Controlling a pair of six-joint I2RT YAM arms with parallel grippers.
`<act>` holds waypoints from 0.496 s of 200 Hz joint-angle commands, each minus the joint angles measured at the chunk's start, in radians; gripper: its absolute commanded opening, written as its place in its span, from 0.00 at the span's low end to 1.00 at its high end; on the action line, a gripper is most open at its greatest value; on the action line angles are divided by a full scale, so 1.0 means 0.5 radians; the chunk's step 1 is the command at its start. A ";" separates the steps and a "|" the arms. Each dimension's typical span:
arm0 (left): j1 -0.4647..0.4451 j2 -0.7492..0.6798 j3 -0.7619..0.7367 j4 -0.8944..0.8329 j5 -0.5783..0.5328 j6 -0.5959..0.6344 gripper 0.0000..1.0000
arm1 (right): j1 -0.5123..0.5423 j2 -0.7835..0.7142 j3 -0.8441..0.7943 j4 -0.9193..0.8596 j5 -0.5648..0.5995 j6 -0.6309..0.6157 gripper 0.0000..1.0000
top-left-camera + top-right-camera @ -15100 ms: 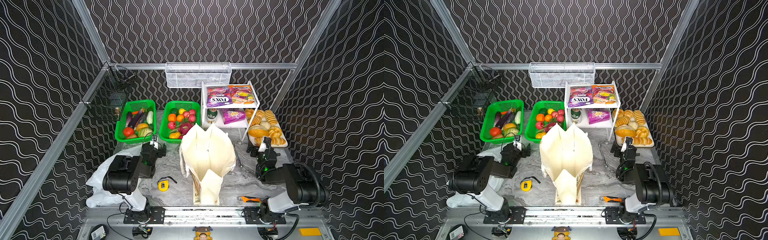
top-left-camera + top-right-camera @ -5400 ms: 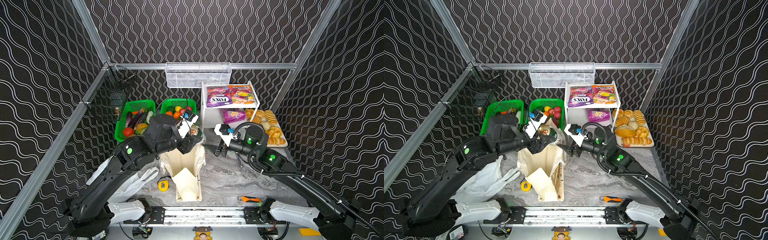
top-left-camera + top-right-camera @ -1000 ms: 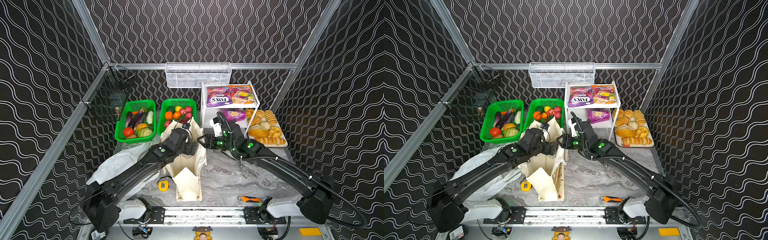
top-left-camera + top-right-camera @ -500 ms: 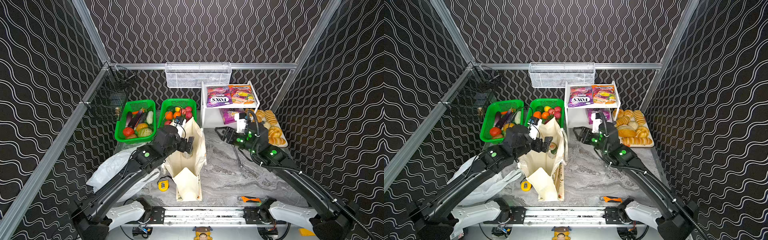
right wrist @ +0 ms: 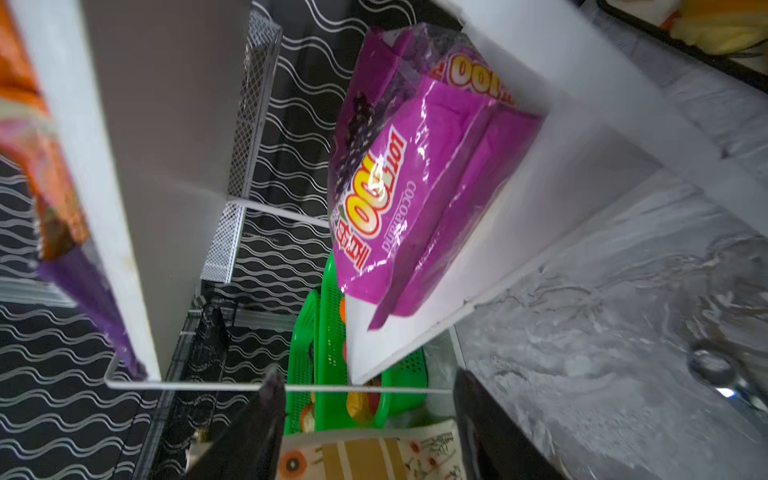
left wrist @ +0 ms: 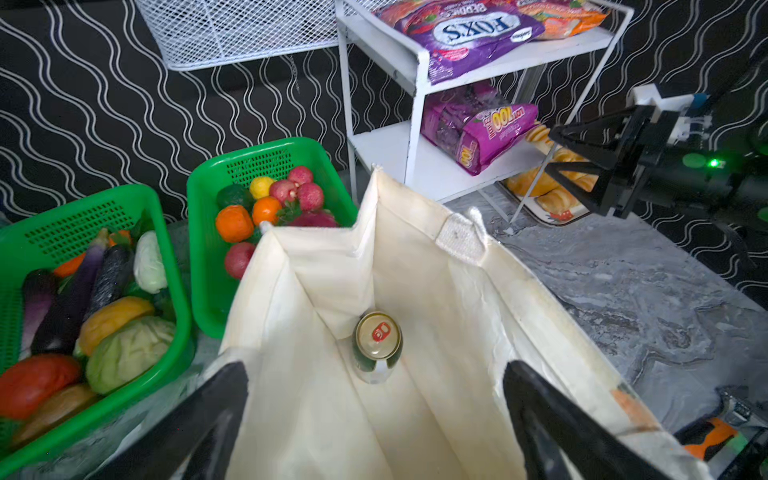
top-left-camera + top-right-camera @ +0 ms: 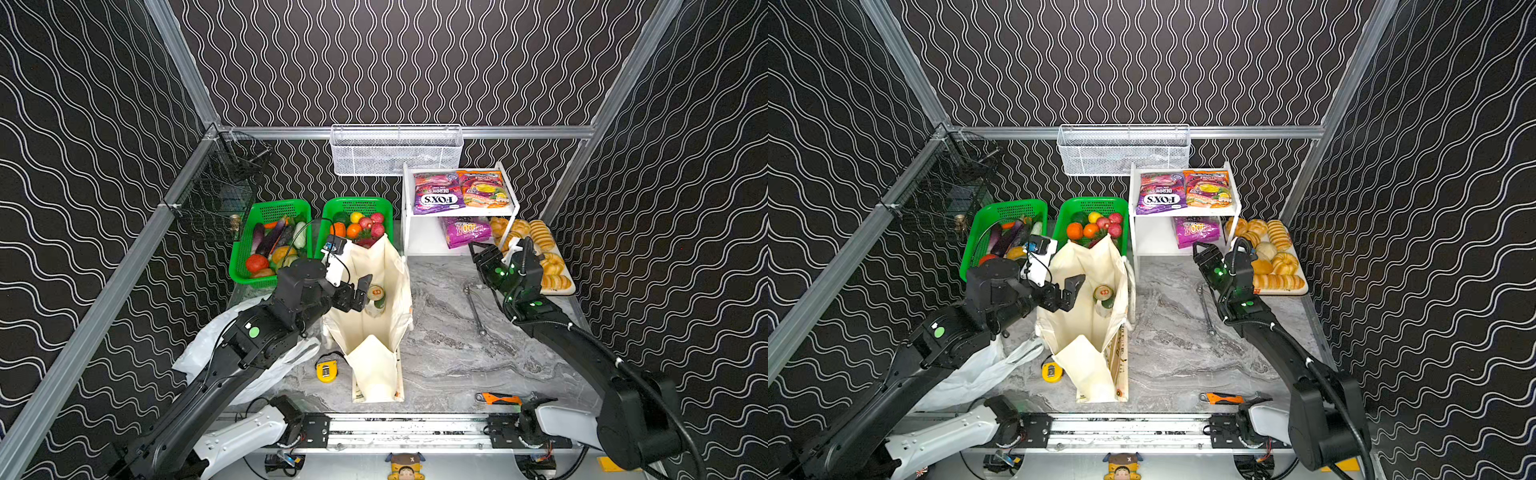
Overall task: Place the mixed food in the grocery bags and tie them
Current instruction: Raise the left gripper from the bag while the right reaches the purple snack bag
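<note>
The cream tote (image 7: 374, 328) (image 7: 1088, 332) stands open mid-table. Inside it a green can (image 7: 376, 296) (image 7: 1104, 296) (image 6: 377, 332) rests top up. My left gripper (image 7: 357, 291) (image 7: 1069, 291) (image 6: 374, 368) hangs open above the tote's left rim and holds nothing. My right gripper (image 7: 478, 253) (image 7: 1200, 251) (image 5: 368, 376) is open and empty, just in front of the pink-purple packet (image 7: 461, 232) (image 5: 415, 178) on the shelf's lower level. The FOX'S packet (image 7: 436, 195) (image 6: 469, 33) lies on the upper level. Toy fruits (image 7: 359, 224) fill a green basket behind the tote. The white plastic bag (image 7: 208, 349) lies under my left arm.
A second green basket (image 7: 274, 205) holds vegetables. A bread tray (image 7: 536, 249) sits right of the white shelf rack (image 7: 415, 245). On the table lie a metal wrench (image 7: 473, 307), a yellow tape measure (image 7: 327, 370) and an orange tool (image 7: 496, 399). A white wire basket (image 7: 395, 149) hangs on the back wall.
My right gripper has swung away from the tote's mouth, to the right and back, up to the shelf's lower level. My left gripper has drawn back a little to the tote's left side.
</note>
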 commanded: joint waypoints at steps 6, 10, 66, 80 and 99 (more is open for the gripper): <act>0.001 -0.051 -0.004 -0.153 -0.111 0.044 0.99 | -0.014 0.204 0.002 0.522 0.156 0.311 0.59; 0.003 -0.058 -0.010 -0.164 -0.128 0.047 0.99 | -0.014 0.240 0.006 0.572 0.167 0.340 0.58; 0.004 -0.150 -0.017 -0.302 -0.320 0.068 0.99 | -0.014 0.627 0.213 0.737 0.107 0.508 0.55; 0.004 -0.168 -0.009 -0.320 -0.320 0.071 0.99 | -0.013 0.682 0.230 0.722 0.078 0.575 0.42; 0.004 -0.176 0.000 -0.343 -0.349 0.074 0.99 | -0.009 0.680 0.221 0.699 0.044 0.590 0.24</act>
